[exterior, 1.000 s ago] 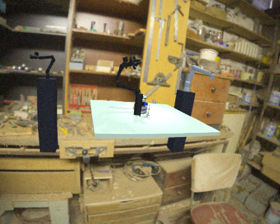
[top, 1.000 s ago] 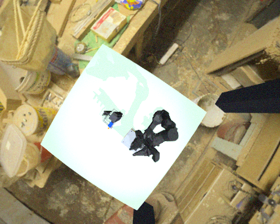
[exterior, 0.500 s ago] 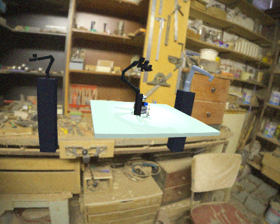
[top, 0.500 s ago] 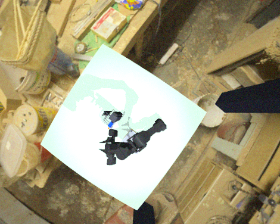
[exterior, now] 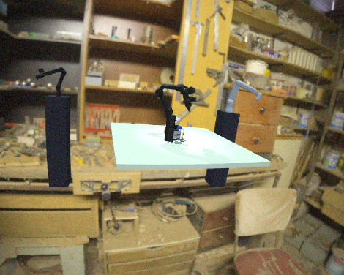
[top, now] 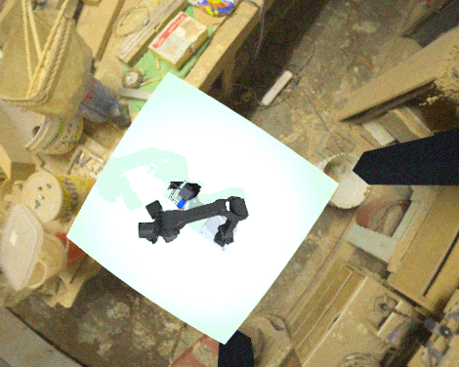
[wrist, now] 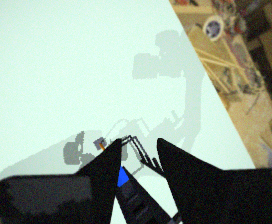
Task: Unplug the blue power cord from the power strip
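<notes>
At the centre of the frame we see a pale table top (exterior: 194, 155) on a cluttered workbench (exterior: 33, 166). Our black arm (exterior: 170, 110) rises from its middle, bends rightward and droops, its gripper (exterior: 189, 106) hanging in the air above a small blue plug (exterior: 178, 128) at the arm's base. Dark pillars (exterior: 58, 140) flank the table left and right.

A pale mint table top (top: 259, 273) is sitting as a flat square slab above a cluttered wooden workbench (exterior: 25, 172). Directly on it, the arm's grey base plate (top: 211, 229) is resting near the middle, and the power strip (top: 178, 195) is standing upright just beside it, carrying the blue plug (top: 182, 204).
</notes>
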You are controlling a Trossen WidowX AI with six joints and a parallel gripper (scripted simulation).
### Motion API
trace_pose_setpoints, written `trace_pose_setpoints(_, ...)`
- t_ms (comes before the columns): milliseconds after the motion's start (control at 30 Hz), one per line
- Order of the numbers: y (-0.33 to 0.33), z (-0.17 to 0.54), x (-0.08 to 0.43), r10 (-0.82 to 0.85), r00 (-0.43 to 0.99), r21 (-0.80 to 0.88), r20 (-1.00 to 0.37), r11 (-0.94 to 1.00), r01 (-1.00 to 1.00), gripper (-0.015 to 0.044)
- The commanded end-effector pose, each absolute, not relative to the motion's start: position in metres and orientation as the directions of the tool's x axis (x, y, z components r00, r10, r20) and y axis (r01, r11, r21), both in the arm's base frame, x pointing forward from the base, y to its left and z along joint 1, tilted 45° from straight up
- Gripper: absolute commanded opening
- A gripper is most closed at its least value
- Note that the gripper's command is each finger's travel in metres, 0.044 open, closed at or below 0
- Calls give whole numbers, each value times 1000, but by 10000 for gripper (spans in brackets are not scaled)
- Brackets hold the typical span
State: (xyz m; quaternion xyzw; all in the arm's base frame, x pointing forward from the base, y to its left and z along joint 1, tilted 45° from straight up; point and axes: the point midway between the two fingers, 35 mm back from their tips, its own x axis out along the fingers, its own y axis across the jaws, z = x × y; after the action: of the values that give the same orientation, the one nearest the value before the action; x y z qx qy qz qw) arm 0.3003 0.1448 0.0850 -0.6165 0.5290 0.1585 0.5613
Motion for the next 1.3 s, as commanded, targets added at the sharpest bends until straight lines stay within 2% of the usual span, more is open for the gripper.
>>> trace_pose_setpoints(0,89,39,299,-613,196,-308,-766,83,-948,160)
trace_pose_setpoints(133,40,3,288,-690,7,-51,-724,44,-998,160)
trace_pose_setpoints(200,30,-5,284,-701,-34,8,-712,41,-999,160)
trace_pose_setpoints(1267,8,16,284,-702,-37,12,-711,40,-999,160)
